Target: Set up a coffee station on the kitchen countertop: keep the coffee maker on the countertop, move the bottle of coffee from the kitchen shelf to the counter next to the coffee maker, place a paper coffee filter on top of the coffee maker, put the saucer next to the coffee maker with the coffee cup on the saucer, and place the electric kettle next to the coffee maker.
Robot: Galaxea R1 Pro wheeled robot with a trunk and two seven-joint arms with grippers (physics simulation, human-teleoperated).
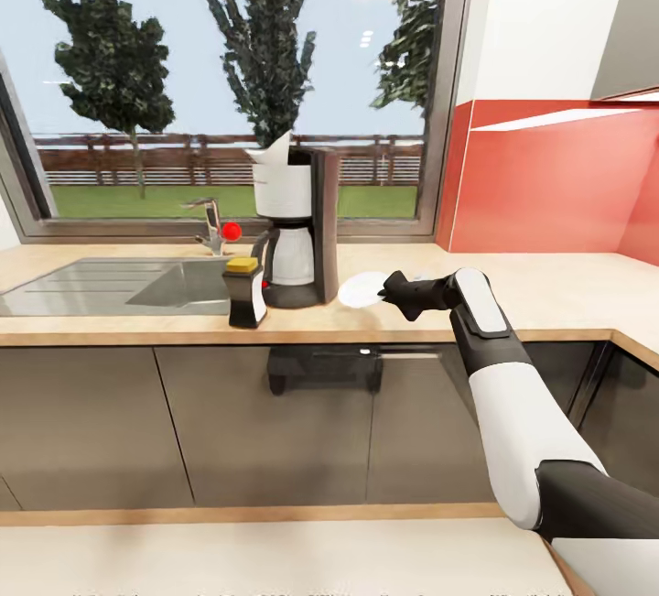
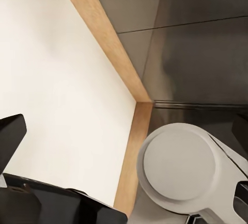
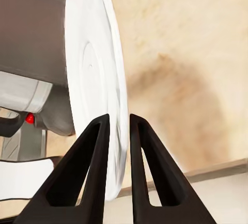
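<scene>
The black-and-white coffee maker (image 1: 295,228) stands on the kitchen countertop (image 1: 549,298) by the window. A white paper coffee filter (image 1: 275,152) sticks up from its top. The black bottle of coffee (image 1: 245,294) with a yellow cap stands just left of it, at the front. Right of the coffee maker my right gripper (image 1: 388,289) is shut on the rim of the white saucer (image 1: 362,290), low over the counter. In the right wrist view the saucer (image 3: 95,74) stands edge-on between the black fingers (image 3: 98,157), with the coffee maker (image 3: 36,43) behind. My left gripper (image 2: 129,118) is open.
A steel sink (image 1: 110,285) and a tap (image 1: 212,225) with a red knob lie left of the bottle. A red splashback (image 1: 549,184) lines the right corner. Dark cabinets (image 1: 183,422) run below the counter. A white, wood-edged floor (image 1: 275,559) is nearest me.
</scene>
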